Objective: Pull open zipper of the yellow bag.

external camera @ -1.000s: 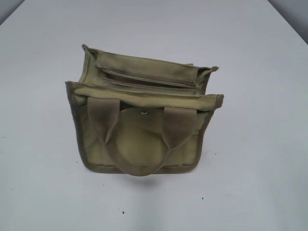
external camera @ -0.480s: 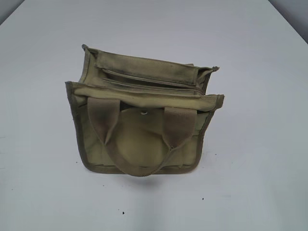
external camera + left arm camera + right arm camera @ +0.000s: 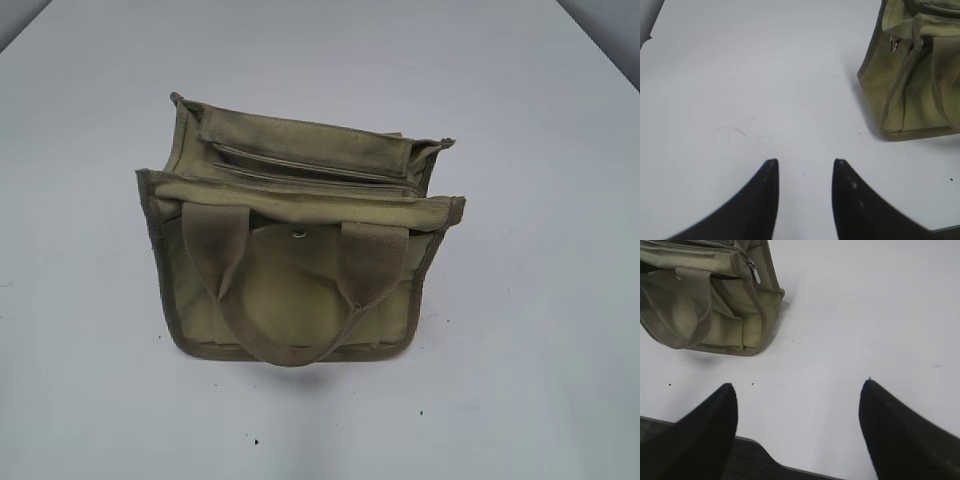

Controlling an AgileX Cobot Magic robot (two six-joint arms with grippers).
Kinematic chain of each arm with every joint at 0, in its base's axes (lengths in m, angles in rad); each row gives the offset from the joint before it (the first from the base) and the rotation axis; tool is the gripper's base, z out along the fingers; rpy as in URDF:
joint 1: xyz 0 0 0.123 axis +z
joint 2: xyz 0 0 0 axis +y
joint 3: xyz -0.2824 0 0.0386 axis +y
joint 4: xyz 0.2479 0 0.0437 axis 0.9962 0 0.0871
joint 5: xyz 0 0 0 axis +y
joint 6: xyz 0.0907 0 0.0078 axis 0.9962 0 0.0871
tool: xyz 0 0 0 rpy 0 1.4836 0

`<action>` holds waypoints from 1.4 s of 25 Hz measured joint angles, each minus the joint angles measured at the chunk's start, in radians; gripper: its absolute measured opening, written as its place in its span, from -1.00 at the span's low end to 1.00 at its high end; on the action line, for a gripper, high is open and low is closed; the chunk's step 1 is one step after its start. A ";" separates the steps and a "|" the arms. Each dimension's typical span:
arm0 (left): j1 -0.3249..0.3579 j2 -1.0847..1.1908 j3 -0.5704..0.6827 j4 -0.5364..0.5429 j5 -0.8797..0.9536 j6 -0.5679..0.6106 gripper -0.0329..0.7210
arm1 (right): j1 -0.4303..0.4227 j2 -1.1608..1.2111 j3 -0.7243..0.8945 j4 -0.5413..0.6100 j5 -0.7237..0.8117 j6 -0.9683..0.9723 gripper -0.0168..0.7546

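Left gripper (image 3: 805, 167) hovers part-open and empty over bare tabletop (image 3: 90, 380); the yellow bag (image 3: 295, 235) sits mid-table, zipper (image 3: 754, 271) unpulled; right gripper (image 3: 797, 392) waits wide open, empty. Approach pending: bracing the bag, then pinching the pull tab.

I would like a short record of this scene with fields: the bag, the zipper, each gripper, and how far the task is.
bag: small olive-yellow canvas bag with two webbing handles, on the white table
zipper: runs along the bag's top; small silver metal pull tab at one end, nothing gripping it
left gripper: open, empty, above bare table, apart from the bag
right gripper: open wide, empty, apart from the bag
task state: pull not yet begun
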 joint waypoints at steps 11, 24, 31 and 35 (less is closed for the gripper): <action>0.000 0.000 0.000 0.000 0.000 0.000 -0.22 | -0.001 0.000 0.000 -0.105 0.003 0.000 0.56; 0.000 0.000 0.000 0.000 0.000 0.000 -0.23 | -0.021 0.000 0.000 -0.207 0.004 0.082 0.56; 0.000 0.000 0.000 0.000 0.000 0.000 -0.23 | -0.021 0.000 0.000 -0.210 0.004 0.085 0.56; 0.000 0.000 0.000 0.000 0.000 0.000 -0.23 | -0.021 0.000 0.000 -0.210 0.004 0.086 0.56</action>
